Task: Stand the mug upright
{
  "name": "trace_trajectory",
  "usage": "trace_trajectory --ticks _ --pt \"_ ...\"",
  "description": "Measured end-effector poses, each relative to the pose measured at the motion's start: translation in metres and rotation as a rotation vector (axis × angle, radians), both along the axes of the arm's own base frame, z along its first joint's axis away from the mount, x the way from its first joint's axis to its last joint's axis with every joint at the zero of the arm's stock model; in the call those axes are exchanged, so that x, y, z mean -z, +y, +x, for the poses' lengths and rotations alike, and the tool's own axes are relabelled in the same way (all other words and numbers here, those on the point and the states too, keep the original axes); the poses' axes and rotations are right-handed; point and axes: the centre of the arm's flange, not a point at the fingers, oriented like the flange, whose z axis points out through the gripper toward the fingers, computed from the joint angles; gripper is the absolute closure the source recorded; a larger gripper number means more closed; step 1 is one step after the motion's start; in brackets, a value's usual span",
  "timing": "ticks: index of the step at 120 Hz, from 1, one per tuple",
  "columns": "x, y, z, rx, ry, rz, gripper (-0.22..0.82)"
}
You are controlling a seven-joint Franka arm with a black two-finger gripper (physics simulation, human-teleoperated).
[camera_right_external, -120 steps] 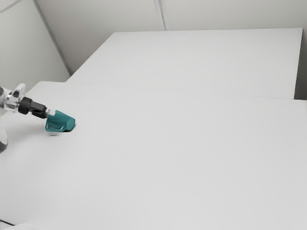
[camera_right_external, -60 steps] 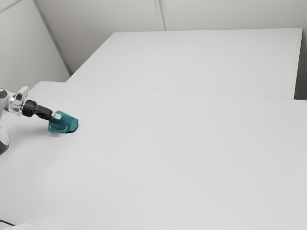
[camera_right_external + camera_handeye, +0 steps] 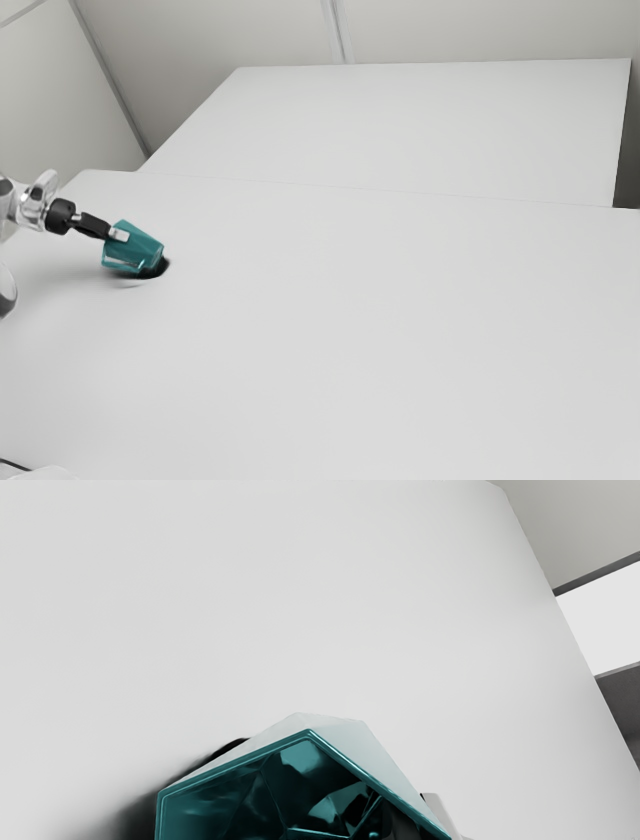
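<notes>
The teal, faceted mug (image 3: 143, 243) was tipped over to a slant rather than upright, its long axis sloping gently downward from the exterior view's left toward the exterior view's right. Its mouth was turned back toward the arm (image 3: 14, 203), while its narrower base pointed away from the arm and lay slightly lower than the mouth. In the wrist view the mouth opened toward the camera, so that the angular rim (image 3: 240, 759) and the glossy inner facets could be seen, with part of the paler outer wall beyond the rim. No brand, label or writing could be read on the mug or on the arm. The mug lay right at the tips of the black gripper (image 3: 119, 236), its body reaching out past them on the side away from the arm. The gripper was clamped on the mug's side wall near the rim: a pale fingertip (image 3: 439, 811) pressed on the outer face, and the dark shape of the other finger (image 3: 395, 825) stood just within the mouth, with the wall caught between the two. The mug was over the white table (image 3: 350, 300), near the end of it where the arm came in, and a dark shadow (image 3: 161, 268) fell beneath its base; whether the base touched the tabletop could not be told.
</notes>
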Motion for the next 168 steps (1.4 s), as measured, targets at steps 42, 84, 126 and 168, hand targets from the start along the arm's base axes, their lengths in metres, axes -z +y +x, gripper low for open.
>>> trace_trajectory --ticks 42,84,126,168 --pt "-0.074 -0.098 0.027 0.101 -0.01 0.245 0.79" --pt "-0.127 -0.217 0.03 0.186 0.029 0.718 0.79" --pt "-0.133 -0.355 -0.016 0.156 0.1 0.882 0.79" --pt "-0.103 -0.446 -0.02 0.088 0.126 0.891 0.79"
